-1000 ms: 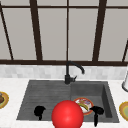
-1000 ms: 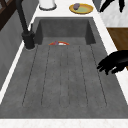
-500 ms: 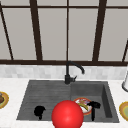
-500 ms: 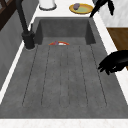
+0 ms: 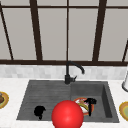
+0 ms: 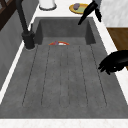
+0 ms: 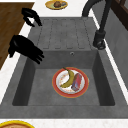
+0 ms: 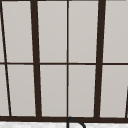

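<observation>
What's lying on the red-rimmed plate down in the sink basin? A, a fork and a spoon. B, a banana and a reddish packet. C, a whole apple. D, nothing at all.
B: in the right side view the plate on the basin floor carries a yellow banana with a reddish packet right beside it.

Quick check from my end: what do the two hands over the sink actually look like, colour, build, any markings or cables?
Both are plain matte black, human-shaped hands with slim fingers and a thumb. The left hand and the right hand look alike. Each ends at the wrist, with no arm, sleeve or cable attached. No markings, logos or coloured parts show on either; the surface reads as a uniform black with little shading.
</observation>
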Robot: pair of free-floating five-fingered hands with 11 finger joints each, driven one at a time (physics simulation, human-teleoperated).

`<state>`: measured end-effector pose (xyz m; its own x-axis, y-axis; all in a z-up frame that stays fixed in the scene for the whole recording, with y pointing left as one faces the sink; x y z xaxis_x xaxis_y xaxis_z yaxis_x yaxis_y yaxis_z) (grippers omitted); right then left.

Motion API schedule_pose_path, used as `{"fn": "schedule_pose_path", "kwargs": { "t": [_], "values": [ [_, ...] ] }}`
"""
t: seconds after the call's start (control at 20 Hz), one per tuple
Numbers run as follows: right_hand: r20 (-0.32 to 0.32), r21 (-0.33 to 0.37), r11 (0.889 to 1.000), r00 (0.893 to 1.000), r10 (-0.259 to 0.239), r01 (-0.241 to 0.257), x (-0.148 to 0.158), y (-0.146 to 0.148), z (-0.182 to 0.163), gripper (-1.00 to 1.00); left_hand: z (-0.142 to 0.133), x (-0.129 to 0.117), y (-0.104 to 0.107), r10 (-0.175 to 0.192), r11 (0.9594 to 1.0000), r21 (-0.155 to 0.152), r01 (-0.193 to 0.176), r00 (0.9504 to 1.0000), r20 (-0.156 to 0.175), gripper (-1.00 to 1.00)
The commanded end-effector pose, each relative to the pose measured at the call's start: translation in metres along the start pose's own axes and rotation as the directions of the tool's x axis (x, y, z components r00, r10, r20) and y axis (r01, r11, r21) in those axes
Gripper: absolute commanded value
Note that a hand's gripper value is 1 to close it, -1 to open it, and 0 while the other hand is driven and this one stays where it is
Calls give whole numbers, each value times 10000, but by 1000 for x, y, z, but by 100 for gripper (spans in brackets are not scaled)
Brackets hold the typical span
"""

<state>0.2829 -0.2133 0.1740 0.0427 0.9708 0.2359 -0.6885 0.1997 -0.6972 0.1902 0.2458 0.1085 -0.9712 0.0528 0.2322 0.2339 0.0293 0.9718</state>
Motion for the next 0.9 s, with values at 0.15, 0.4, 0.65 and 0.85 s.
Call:
{"fn": "schedule_pose_path", "kwargs": {
  "t": [0.15, 0.4, 0.65, 0.85],
  "values": [
    [-216, 912, 9958, 9997, 64, -44, 0, -11, -64, -100, 0, 0, 0, -2, 10000, 2, 2, 10000, -2, 0],
    [-422, 1267, 9916, 9986, 330, -274, 3, -13, -114, -100, 0, 0, 0, -5, 10000, 4, 5, 10000, -3, 0],
    [-719, 2022, 9790, 9966, 412, -259, 8, -15, -149, -100, 0, 0, 0, -7, 10000, 5, 7, 10000, -5, 0],
    [-1188, 2388, 9708, 9914, 541, -244, 19, -12, -175, -100, 0, 0, 0, -7, 10000, 6, 7, 10000, -5, 0]
  ]
}}
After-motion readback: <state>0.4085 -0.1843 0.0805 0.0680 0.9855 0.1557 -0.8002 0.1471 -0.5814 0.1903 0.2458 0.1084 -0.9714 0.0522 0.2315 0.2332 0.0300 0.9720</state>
